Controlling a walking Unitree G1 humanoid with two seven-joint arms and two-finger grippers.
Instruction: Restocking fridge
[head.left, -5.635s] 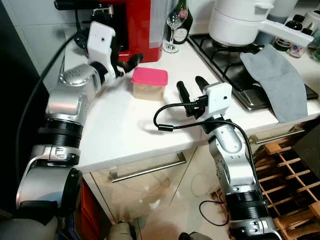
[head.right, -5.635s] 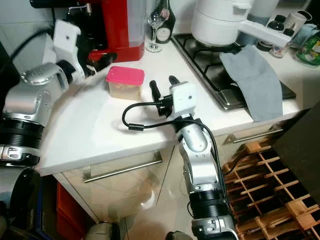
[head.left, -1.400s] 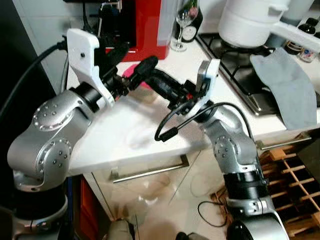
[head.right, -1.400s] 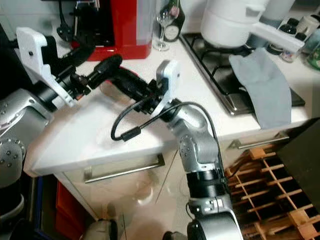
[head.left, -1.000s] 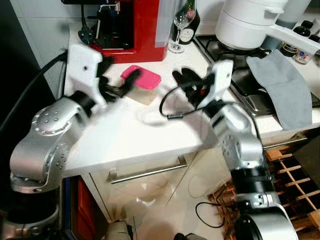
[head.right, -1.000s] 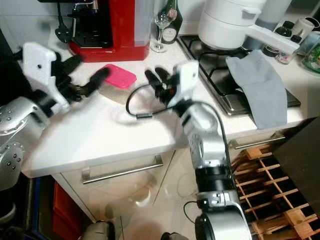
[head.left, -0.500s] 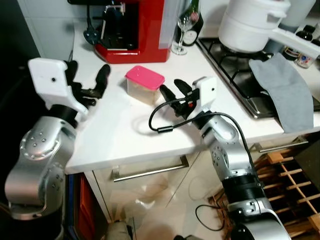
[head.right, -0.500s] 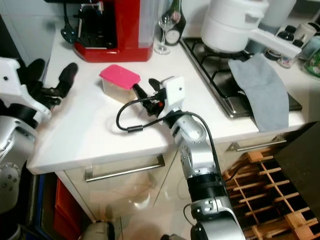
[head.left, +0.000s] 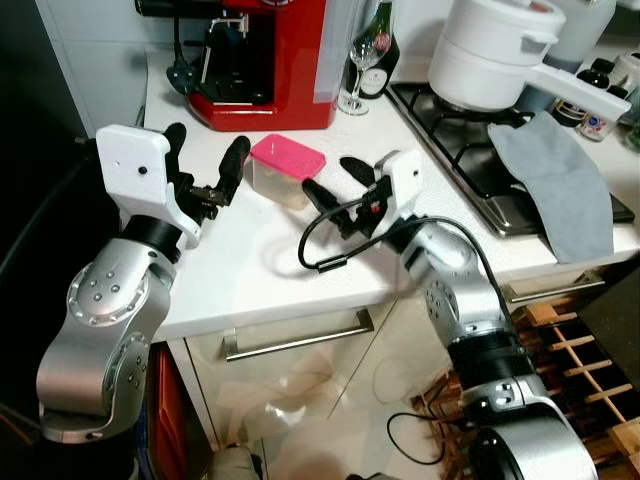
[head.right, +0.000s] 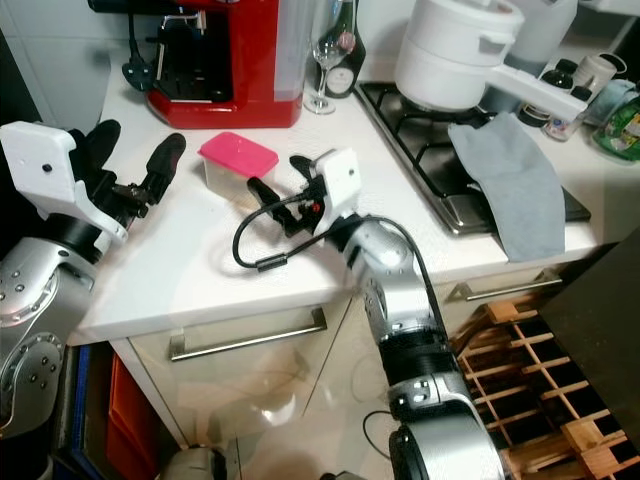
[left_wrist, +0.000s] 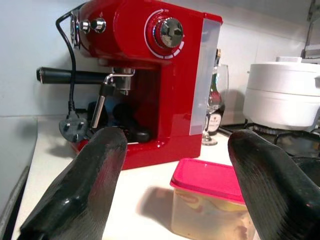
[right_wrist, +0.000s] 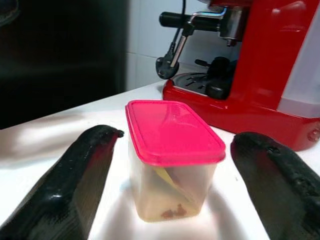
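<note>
Sitting on the white tabletop (head.left: 250, 270) in front of the red coffee machine (head.left: 270, 60): a small food box with a pink lid (head.left: 286, 170), the thing to go in the fridge. Upright, lid on tight, some yellowish food inside. Not touched by either claw yet.

Reaching in from the robot's right: the right claw (head.left: 332, 180), fingers spread wide, tips just beside the box. Seen along those fingers, the box sits right in the middle of the gap, so probably lined up that way for a grab around its sides.

Hanging just above the tabletop on the other side: the left claw (head.left: 205, 160), also spread wide, near the box but apart from it. Maybe waiting there to help hold the box or take it over.

Further back and out of the way: a wine glass (head.left: 359, 70) and a dark bottle (head.left: 377, 45), then a white pot (head.left: 490, 50) on the stove (head.left: 450, 130) with a grey cloth (head.left: 560, 180) beside it. Likely next: closing the right claw gently, since a plastic box can slip or tip.
</note>
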